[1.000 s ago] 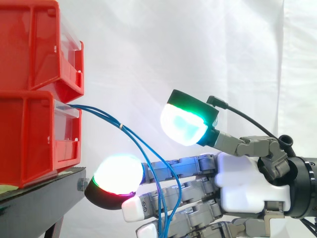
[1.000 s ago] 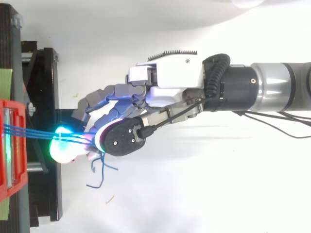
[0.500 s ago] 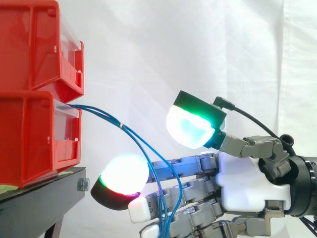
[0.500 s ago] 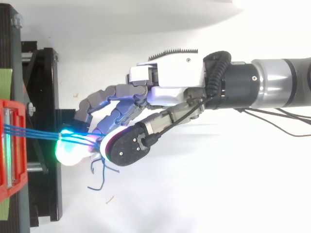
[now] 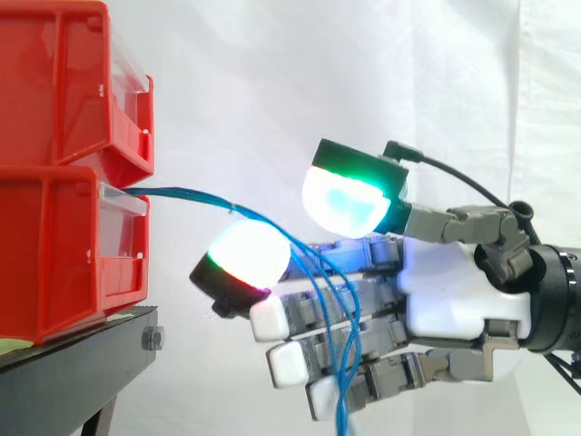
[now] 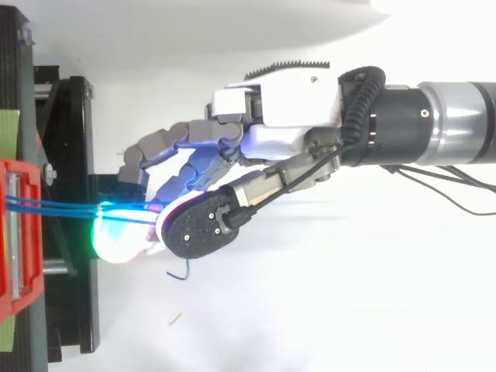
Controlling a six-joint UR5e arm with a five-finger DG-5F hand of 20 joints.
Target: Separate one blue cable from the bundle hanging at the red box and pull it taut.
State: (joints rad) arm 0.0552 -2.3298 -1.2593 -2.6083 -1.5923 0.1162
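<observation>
Several thin blue cables [image 5: 191,195] come out of the front of the lower red bin [image 5: 54,245] and run almost level to the right. They drape over the straight fingers of my hand [image 5: 454,300] and hang down across them to the bottom edge. The thumb's green-glowing pad [image 5: 349,195] hovers above the cables without touching them. A white-glowing fingertip [image 5: 243,259] sits just under the bundle. From above, the cables [image 6: 62,205] stretch from the bin to the glowing pads, and my hand [image 6: 287,128] reaches in from the right. One short strand end is apart from the others.
A second red bin [image 5: 64,82] is stacked on the lower one. Both rest on a black stand [image 5: 73,363] at the left. A white curtain hangs behind. Loose cable ends [image 6: 180,273] dangle below the fingers.
My hand has risen and carried the cables up on its fingers. The bundle now runs nearly level from the bin instead of sagging.
</observation>
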